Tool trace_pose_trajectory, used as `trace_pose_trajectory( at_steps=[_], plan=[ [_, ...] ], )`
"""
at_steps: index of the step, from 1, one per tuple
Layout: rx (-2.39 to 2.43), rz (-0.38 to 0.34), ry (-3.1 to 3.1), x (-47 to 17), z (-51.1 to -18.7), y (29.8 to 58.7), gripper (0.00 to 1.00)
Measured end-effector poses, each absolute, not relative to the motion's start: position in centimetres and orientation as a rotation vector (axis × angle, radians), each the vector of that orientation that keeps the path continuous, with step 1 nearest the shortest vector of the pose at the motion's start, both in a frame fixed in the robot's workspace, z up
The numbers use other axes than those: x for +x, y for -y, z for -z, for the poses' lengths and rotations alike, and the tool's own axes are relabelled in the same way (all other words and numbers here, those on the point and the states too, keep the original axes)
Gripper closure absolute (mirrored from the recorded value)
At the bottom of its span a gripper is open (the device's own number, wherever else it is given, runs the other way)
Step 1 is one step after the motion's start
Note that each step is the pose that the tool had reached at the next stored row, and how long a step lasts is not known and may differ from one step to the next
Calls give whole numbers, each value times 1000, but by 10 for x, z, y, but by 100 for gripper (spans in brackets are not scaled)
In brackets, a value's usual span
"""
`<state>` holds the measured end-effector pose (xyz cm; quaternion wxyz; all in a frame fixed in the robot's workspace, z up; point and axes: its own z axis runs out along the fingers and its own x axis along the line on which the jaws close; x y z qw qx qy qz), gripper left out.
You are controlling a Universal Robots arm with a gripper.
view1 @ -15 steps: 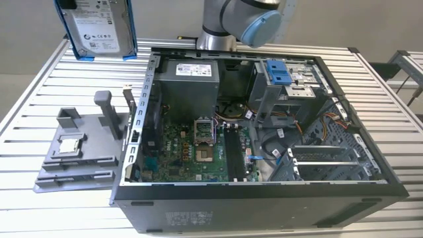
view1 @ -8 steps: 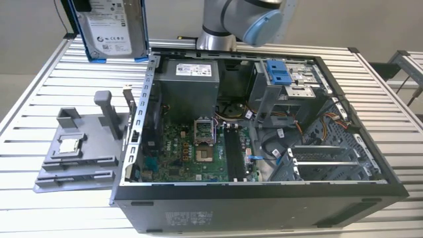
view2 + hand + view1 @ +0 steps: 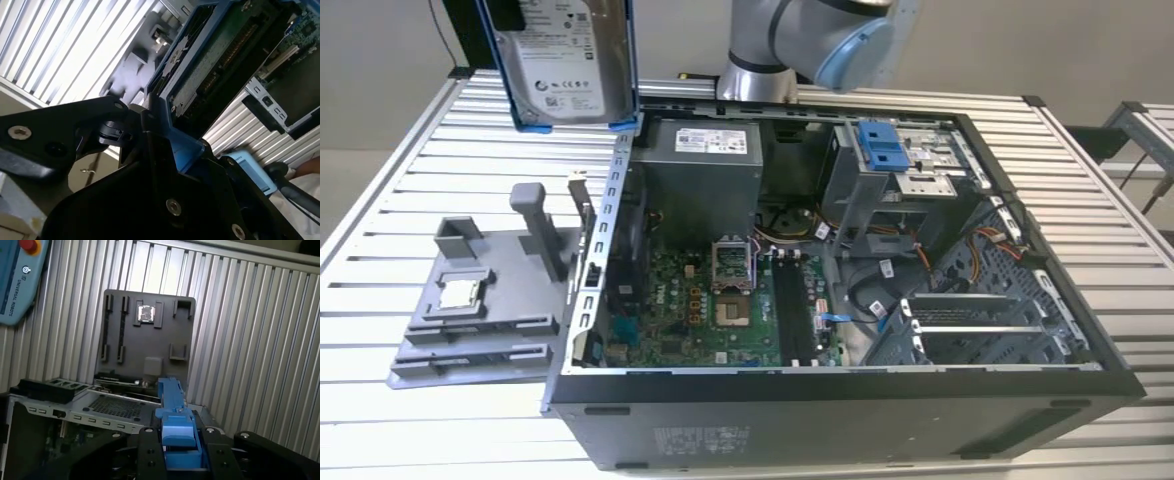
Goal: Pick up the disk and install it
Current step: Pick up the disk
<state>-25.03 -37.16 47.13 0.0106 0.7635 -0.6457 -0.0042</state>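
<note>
The disk (image 3: 567, 60), a silver-grey drive with a white label and blue rails, hangs upright in the air above the back left corner of the open computer case (image 3: 854, 300). In the first wrist view my gripper (image 3: 182, 455) is shut on the disk, its black fingers (image 3: 150, 452) pressing either side of the blue rail (image 3: 175, 410). The second wrist view shows the disk's green circuit-board underside (image 3: 220, 55) rising out of the gripper (image 3: 165, 150).
A grey fixture plate (image 3: 480, 310) carrying a small square processor chip (image 3: 460, 292) lies on the slatted table (image 3: 400, 180) at the exterior view's left of the case. A wide blue latch piece (image 3: 883, 145) sits on the drive cage. A teach pendant (image 3: 15, 275) lies on the table.
</note>
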Motion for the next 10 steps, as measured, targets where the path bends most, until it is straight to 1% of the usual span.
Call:
trace_pose_trajectory(
  at_steps=[10],
  plan=[
    [2378,15,2022,-237,-471,382,100]
  ],
)
